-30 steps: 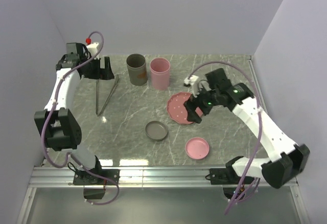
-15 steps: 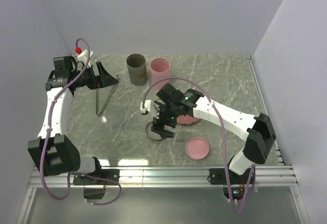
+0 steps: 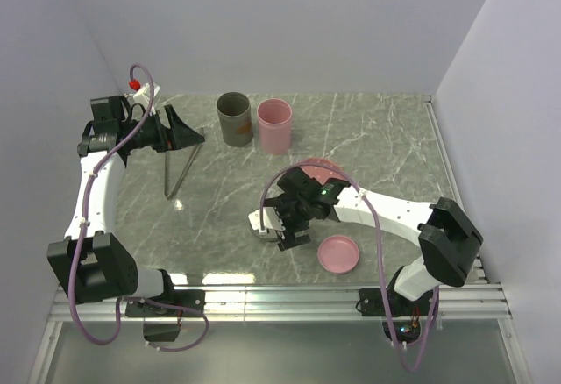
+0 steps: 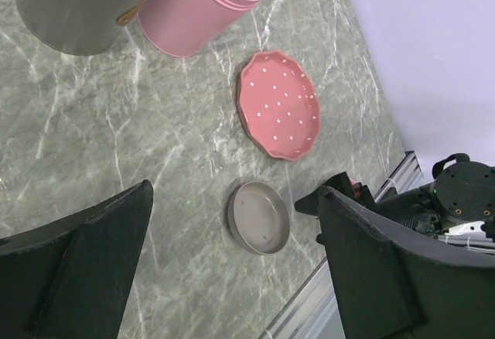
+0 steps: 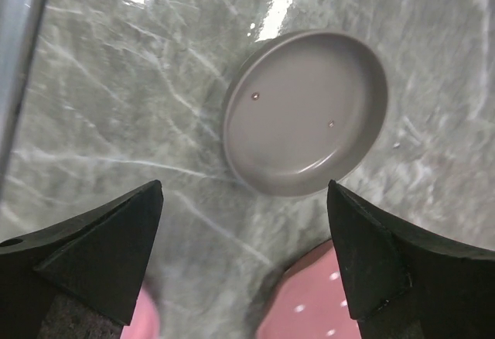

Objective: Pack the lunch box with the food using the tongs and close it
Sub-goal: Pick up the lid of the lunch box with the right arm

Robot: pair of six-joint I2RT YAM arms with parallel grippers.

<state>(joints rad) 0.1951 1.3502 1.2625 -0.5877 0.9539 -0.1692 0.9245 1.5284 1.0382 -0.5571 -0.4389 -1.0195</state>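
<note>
Just beneath the right hand (image 5: 244, 196), whose fingers stand wide apart holding nothing, a shallow grey lid (image 5: 309, 114) lies on the bench (image 5: 93, 122). The left hand (image 3: 188, 130) is likewise spread and empty, with the tongs (image 3: 167, 174) lying flat on the bench just beside it, untouched

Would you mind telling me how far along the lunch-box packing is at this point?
Nothing looks done: the tongs lie untouched on the table, no food is visible. In hand: right gripper, jaws open, hovers over the grey lid; left gripper open near the tongs. Packing and closing remain.
</note>
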